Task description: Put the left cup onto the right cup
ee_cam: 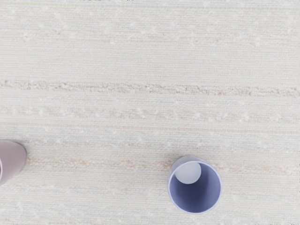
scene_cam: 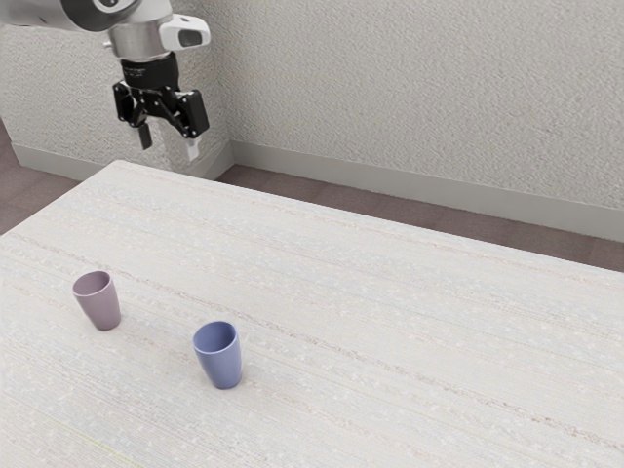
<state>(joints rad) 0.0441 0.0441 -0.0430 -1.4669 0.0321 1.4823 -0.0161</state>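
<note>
Light: bright, even and diffuse; no single source can be read. The surface is pale and matte, with no glare in either view. The blue cup and mauve cup, both well below the end effector, throw only faint, soft shading at their bases. Inside the blue cup the walls are darker and the floor paler (wrist view). The end effector reads near-black with little highlight. The wall behind it is evenly lit.
</note>
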